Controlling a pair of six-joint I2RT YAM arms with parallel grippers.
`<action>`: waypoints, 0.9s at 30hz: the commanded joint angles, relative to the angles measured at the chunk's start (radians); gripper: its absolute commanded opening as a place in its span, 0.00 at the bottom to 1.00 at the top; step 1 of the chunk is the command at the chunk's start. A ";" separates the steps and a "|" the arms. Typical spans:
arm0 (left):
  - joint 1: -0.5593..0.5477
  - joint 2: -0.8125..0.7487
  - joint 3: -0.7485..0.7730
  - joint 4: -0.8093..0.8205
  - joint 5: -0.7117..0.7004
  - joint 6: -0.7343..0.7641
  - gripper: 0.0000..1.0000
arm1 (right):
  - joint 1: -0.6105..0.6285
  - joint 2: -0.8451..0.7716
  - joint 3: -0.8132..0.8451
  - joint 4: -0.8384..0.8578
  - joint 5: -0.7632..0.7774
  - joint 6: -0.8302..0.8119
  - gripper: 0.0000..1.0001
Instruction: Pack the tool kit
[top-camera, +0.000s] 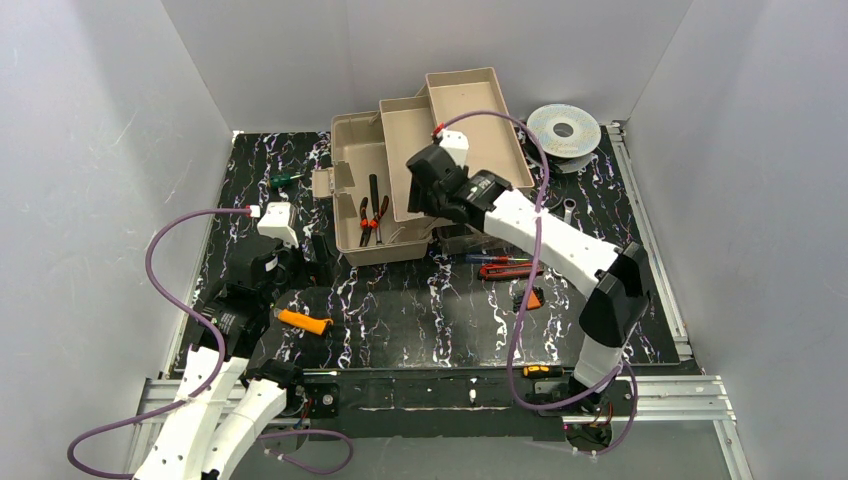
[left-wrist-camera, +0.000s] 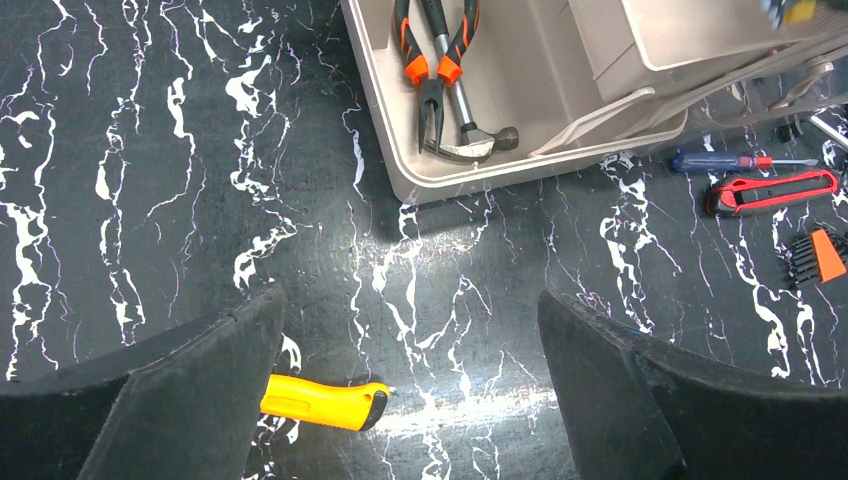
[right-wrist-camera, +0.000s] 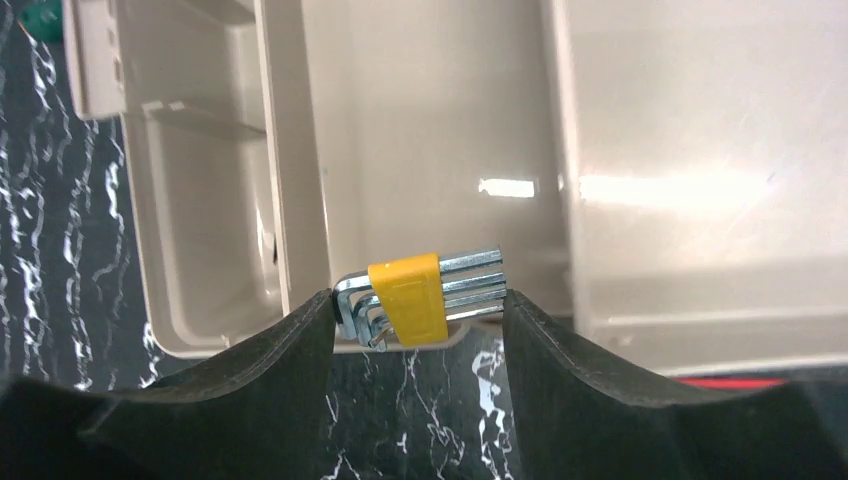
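The taupe toolbox (top-camera: 345, 205) stands open at the back of the mat, its beige trays (top-camera: 470, 100) folded out to the right. Orange-handled pliers (left-wrist-camera: 430, 60) and a hammer (left-wrist-camera: 470, 130) lie in its bottom. My right gripper (right-wrist-camera: 418, 305) is shut on a set of silver hex keys in a yellow holder (right-wrist-camera: 415, 295), held just over the near rim of the middle tray (right-wrist-camera: 430, 120). My left gripper (left-wrist-camera: 410, 340) hangs open over bare mat, with a yellow-handled tool (left-wrist-camera: 320, 400) lying by its left finger.
A red utility knife (left-wrist-camera: 775, 190), a blue-handled screwdriver (left-wrist-camera: 715, 161) and an orange-and-black tool (left-wrist-camera: 820, 255) lie right of the toolbox front. A green screwdriver (top-camera: 285, 180) lies left of the box. The silver wire spool (top-camera: 563, 130) sits at the back right.
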 joint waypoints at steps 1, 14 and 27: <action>-0.001 -0.006 -0.007 -0.011 -0.018 0.013 0.98 | -0.047 0.042 0.128 0.037 -0.077 -0.100 0.45; -0.002 0.005 -0.005 -0.011 -0.028 0.015 0.98 | -0.082 0.075 0.263 -0.035 -0.112 -0.197 0.82; -0.001 0.019 0.001 -0.003 0.021 0.024 0.98 | -0.082 -0.399 -0.333 0.065 -0.148 -0.246 0.77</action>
